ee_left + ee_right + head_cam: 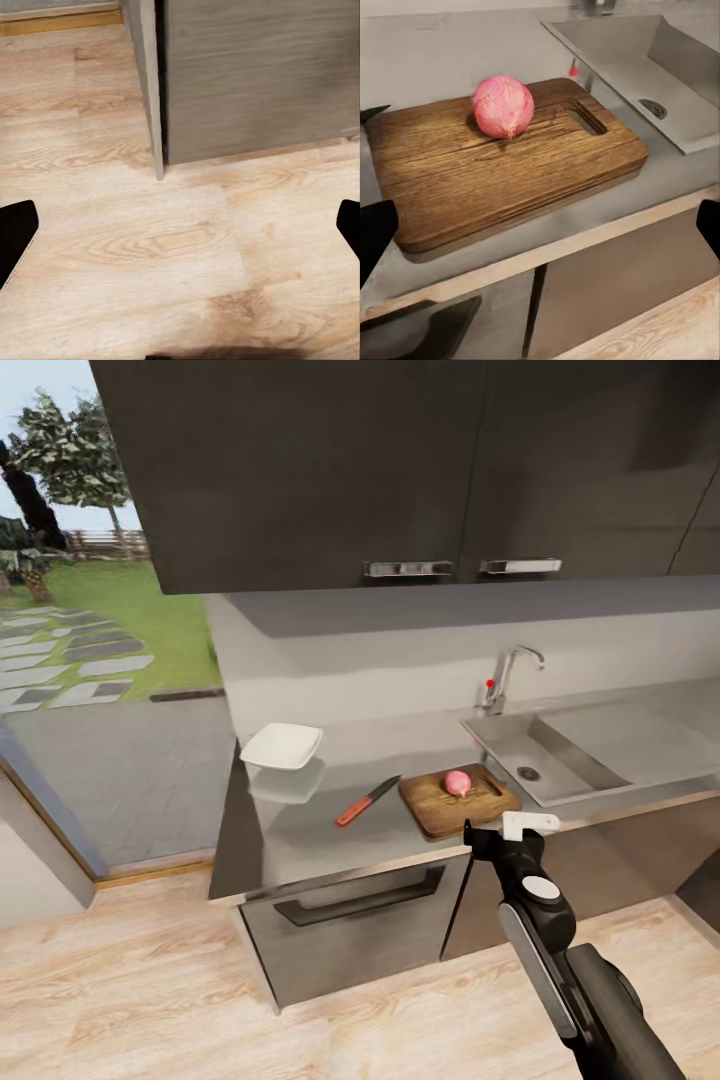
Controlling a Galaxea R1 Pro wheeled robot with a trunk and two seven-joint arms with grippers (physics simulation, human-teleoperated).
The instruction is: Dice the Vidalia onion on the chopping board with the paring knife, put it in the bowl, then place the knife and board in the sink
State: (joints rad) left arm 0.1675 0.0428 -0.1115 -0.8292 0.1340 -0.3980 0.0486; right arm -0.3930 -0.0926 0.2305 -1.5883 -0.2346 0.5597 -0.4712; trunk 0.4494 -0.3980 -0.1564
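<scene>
The head view looks forward and down from well back, taking in the countertop (pixel 300 830), with the chopping board (pixel 455 805) just beside the sink (pixel 545 760). The right wrist view sits close in front of the chopping board (pixel 510 172), facing it and the sink (pixel 660 67) beyond; both views share these. The left wrist view faces down at the wooden floor (pixel 150 255) beside a cabinet front (pixel 255 75).

Dark wall cabinets (pixel 400 460) above a pale grey splashback (pixel 380 660). Light wood-plank floor (pixel 130 990). Full-height window (pixel 80 610) at left shows lawn, stepping stones, trees, daylight.
</scene>
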